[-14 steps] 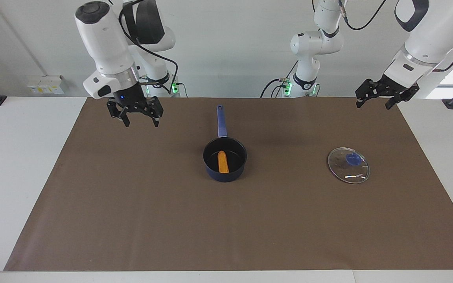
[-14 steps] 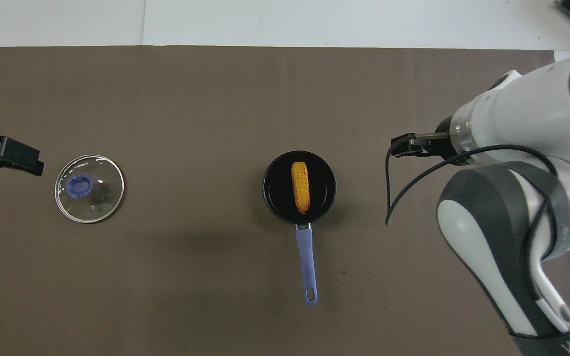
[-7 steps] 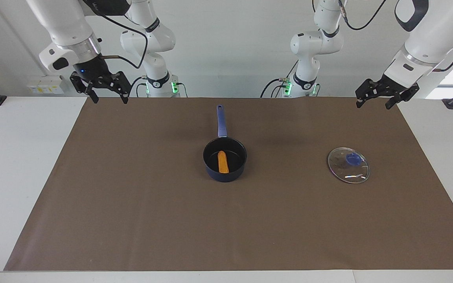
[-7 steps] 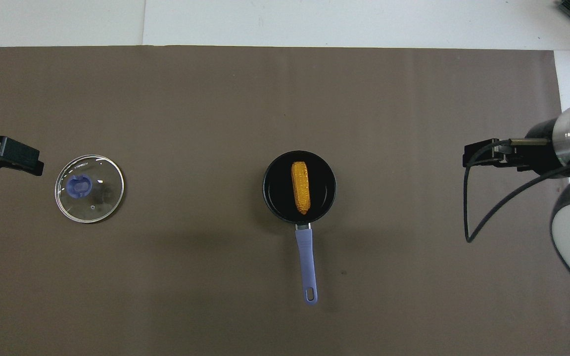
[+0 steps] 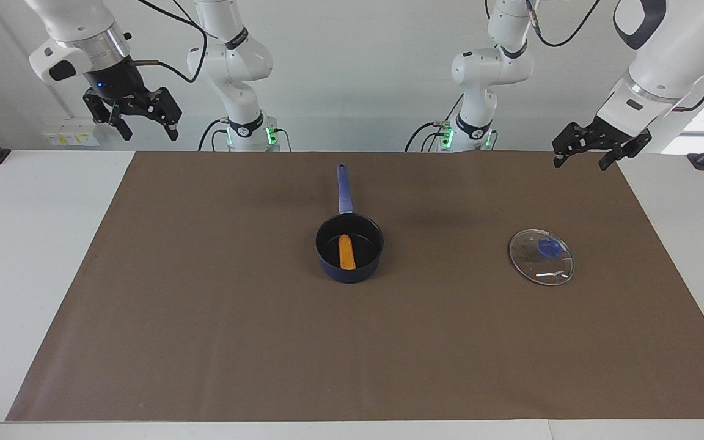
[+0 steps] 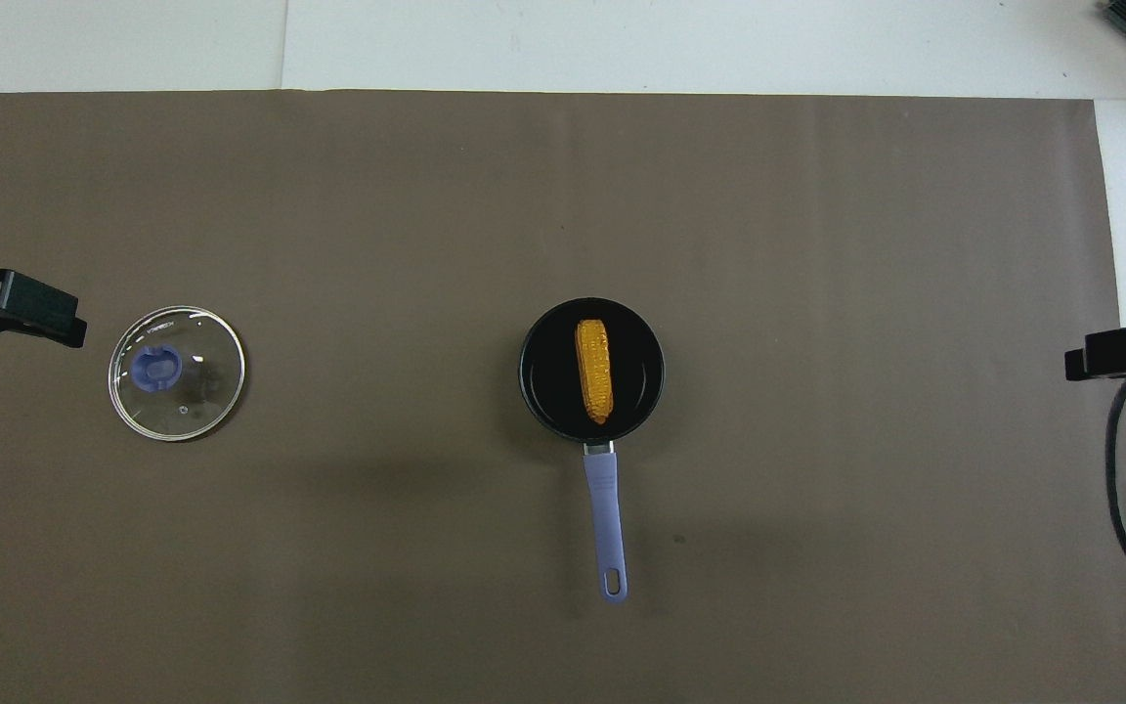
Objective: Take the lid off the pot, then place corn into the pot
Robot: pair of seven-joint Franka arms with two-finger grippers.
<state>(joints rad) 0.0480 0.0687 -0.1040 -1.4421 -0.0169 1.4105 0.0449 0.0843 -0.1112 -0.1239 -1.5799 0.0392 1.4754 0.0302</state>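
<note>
Brown matting (image 5: 205,342) is spread over the white table (image 5: 34,256), and the pot (image 5: 349,247) at its middle is taken as landmark. Inside the pot the corn (image 5: 346,252) is seen lying flat. Toward the left arm's end, well apart from the pot, the lid (image 5: 541,256) is laid flat on the mat. Since a second ago the right gripper (image 5: 132,112) has been drawn up and away from the pot toward the right arm's end, fingers spread and empty. The left gripper (image 5: 591,145) is kept waiting near the lid, fingers parted, nothing held. Both steps are judged done.
</note>
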